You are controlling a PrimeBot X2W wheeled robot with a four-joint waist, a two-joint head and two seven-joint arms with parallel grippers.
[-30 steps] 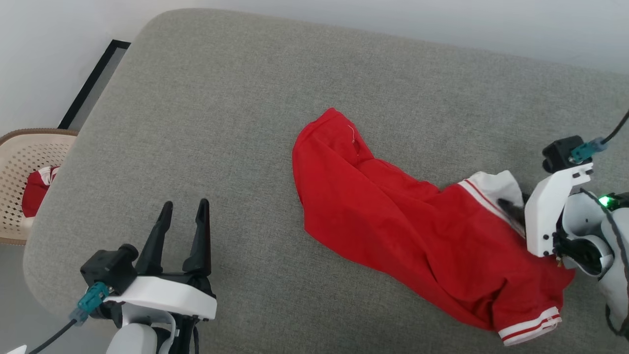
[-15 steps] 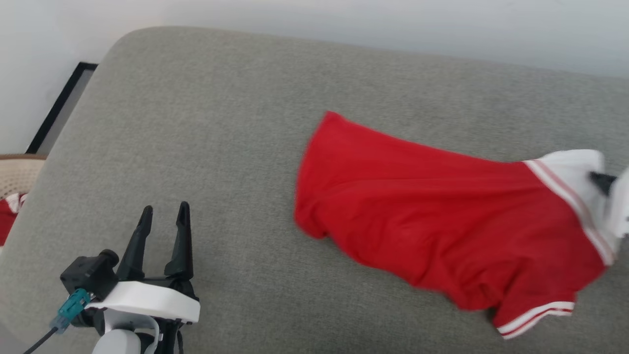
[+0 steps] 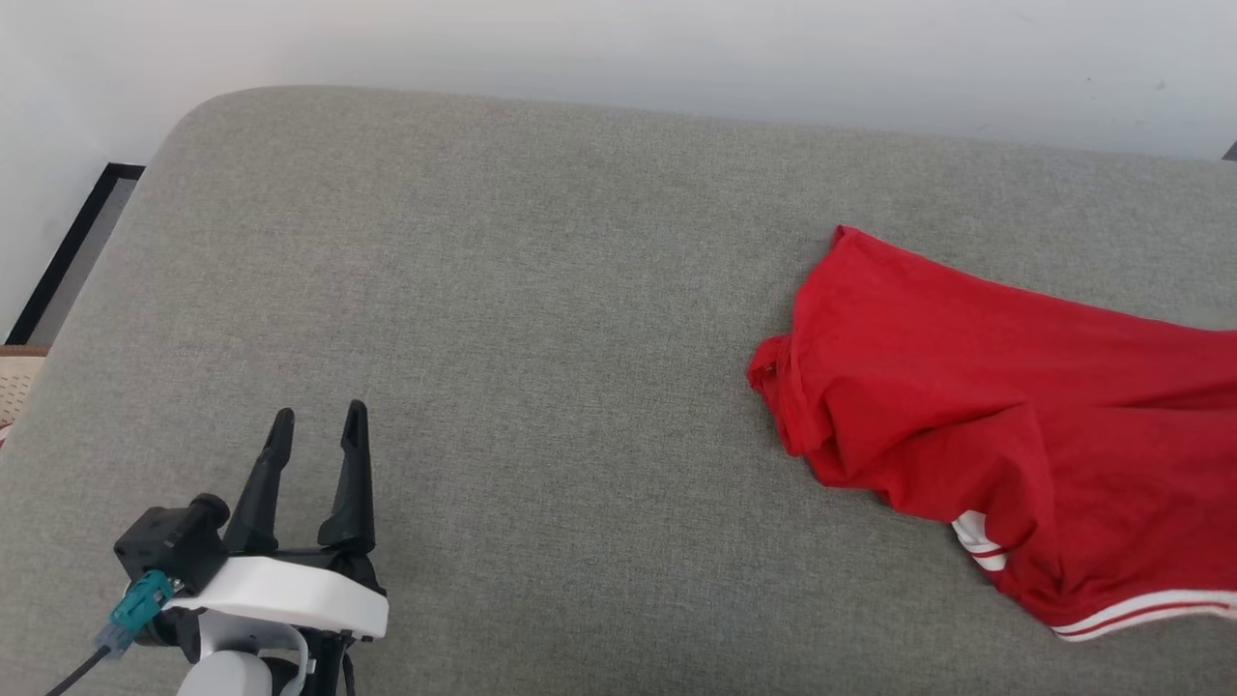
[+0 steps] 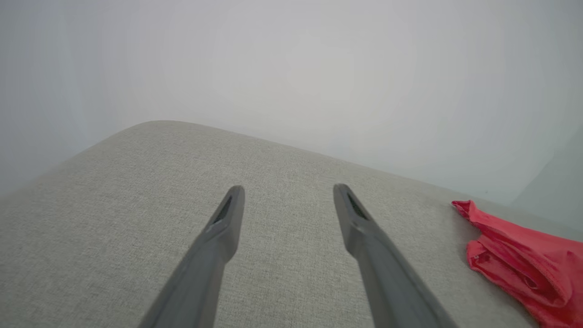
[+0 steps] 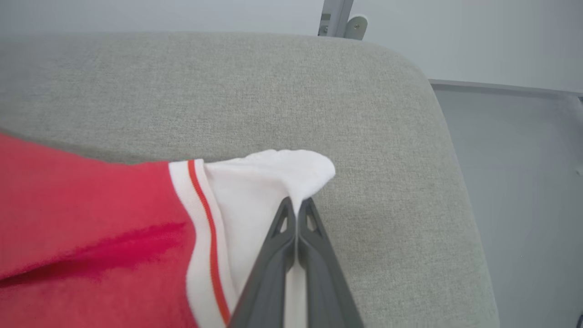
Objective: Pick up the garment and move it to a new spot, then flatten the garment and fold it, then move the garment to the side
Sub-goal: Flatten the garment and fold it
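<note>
The garment (image 3: 976,387), a red soft-fabric T-shirt with a white part at the collar end and red-and-white striped trim, lies rumpled on a broad grey woven-fabric cushion (image 3: 541,290) at the right side of the head view and runs off the right edge. A band of its striped trim (image 3: 1140,614) shows at the lower right of that frame.

In the right wrist view the right gripper (image 5: 297,201) rises from the bottom centre. Its two long dark fingers (image 5: 273,264) are pressed together along their length. A fold of the white part (image 5: 259,191) is pinched between their tips and bulges just above them. The garment's (image 5: 82,205) red body spreads over the lower left of that frame, lying on the cushion (image 5: 227,82).

The left gripper (image 3: 319,414) sits at the lower left of the head view, well apart from the garment. Its dark fingers (image 3: 348,474) are spread wide with nothing between them, and they touch nothing. In the left wrist view the same gripper (image 4: 288,189) shows its fingers (image 4: 218,241) parted above bare cushion (image 4: 136,182), with the garment (image 4: 524,255) at the lower right edge and a pale wall (image 4: 291,68) behind.
</note>
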